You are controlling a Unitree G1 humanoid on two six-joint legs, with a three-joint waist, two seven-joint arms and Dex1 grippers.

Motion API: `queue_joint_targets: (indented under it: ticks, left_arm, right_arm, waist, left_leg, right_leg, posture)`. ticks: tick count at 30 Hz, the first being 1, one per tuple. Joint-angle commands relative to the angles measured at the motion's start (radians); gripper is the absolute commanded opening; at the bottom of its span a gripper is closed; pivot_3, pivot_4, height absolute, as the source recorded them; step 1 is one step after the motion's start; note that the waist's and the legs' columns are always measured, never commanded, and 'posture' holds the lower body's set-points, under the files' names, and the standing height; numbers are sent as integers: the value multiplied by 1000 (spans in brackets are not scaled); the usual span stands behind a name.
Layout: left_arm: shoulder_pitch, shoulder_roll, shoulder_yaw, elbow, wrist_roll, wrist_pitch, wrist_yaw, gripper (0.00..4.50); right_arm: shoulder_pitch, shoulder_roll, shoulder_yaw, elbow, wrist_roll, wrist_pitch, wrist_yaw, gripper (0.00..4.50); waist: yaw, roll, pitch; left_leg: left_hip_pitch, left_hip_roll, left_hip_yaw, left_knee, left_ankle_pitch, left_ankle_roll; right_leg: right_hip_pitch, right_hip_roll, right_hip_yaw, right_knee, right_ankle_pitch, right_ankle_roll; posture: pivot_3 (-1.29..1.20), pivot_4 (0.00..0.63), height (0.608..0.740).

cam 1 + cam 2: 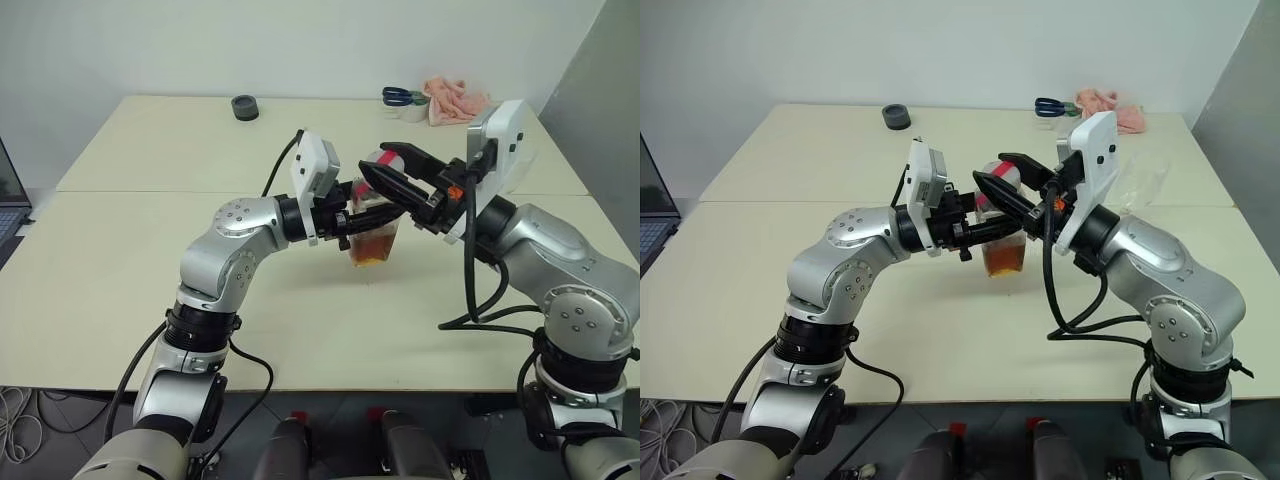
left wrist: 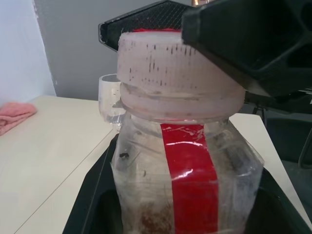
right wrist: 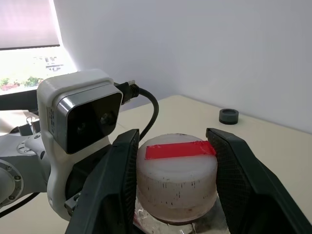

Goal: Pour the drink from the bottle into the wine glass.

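The bottle is a clear squarish plastic one with a red label strip, held upright just above the table. Amber drink fills its lower part. My left gripper reaches in from the left and is shut on the bottle's body. The white cap with a red top sits between the two black fingers of my right gripper, which press on its sides from above right. The wine glass stands on the table to the right of the bottle, behind my right gripper.
A dark tape roll lies at the far middle of the table. Blue-handled scissors and a pink cloth sit at the far right. A laptop edge shows at the left.
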Motion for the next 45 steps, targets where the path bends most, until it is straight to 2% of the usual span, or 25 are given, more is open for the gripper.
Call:
queue_joint_targets:
  ticks: [1,3,6,11,15,19,22,26,34,45]
  left_arm:
    - [-12,6,17,-63,-20,4,5,1977]
    - [-1,13,15,-79,-26,12,-5,1977]
    - [7,18,10,-89,-31,19,-12,1977]
    - [3,7,-1,-103,-41,30,-10,1977]
    - [4,9,1,-112,-47,35,-10,1977]
    - [30,14,2,-113,-39,23,-4,1977]
    - [40,10,4,-108,-36,14,0,1977]
    - [40,3,3,-91,-30,-2,2,1977]
    - [17,-8,3,-51,-20,-27,-5,1977]
    - [10,-8,3,-53,-19,-26,-11,1977]
  right_arm:
    - [-45,-46,-25,73,54,-47,164,1850]
    - [-86,-89,-16,164,99,-71,360,1850]
    - [-182,-112,57,296,81,-116,586,1850]
    - [-347,-39,138,481,70,-104,762,1850]
    - [-340,-86,137,532,24,-99,844,3187]
    - [-285,-157,35,444,97,10,760,4481]
    - [-185,-201,-48,301,134,56,635,4481]
    - [-83,-221,-87,164,93,34,494,4481]
    - [-40,-123,-48,6,-19,-10,173,4481]
    - [-38,-72,24,-28,-91,-49,81,4481]
  waist:
    - [0,0,0]
    - [0,0,0]
    - [-3,1,0]
    - [-11,1,1]
    - [-5,1,1]
    - [5,1,1]
    - [8,1,1]
    - [5,1,1]
    - [-1,1,1]
    - [2,1,1]
  left_leg:
    - [0,0,0,0,0,0]
    - [0,0,0,0,0,0]
    - [0,0,0,0,0,0]
    - [1,1,-1,-1,0,0]
    - [0,0,-1,-1,0,0]
    - [-3,1,-4,0,0,0]
    - [-3,1,-6,-1,0,0]
    - [-3,0,-6,-1,0,0]
    - [0,2,-4,-2,1,-1]
    - [-1,0,-3,-2,2,-1]
  right_leg:
    - [0,0,0,0,0,0]
    - [0,0,0,0,0,0]
    - [1,0,-1,-1,0,0]
    - [0,1,-2,-1,1,-2]
    - [1,0,-2,-3,1,-2]
    - [1,-3,-4,-5,1,-2]
    - [1,-5,-3,-6,1,-2]
    - [1,-6,-3,-6,1,-2]
    - [1,2,-4,-3,2,-3]
    - [1,-1,-4,-5,2,-3]
  posture:
    - [0,150,740]
    - [0,150,740]
    - [0,150,740]
    - [0,150,740]
    - [0,150,740]
    - [0,150,740]
    - [0,150,740]
    - [0,150,740]
    - [0,150,740]
    - [0,150,740]
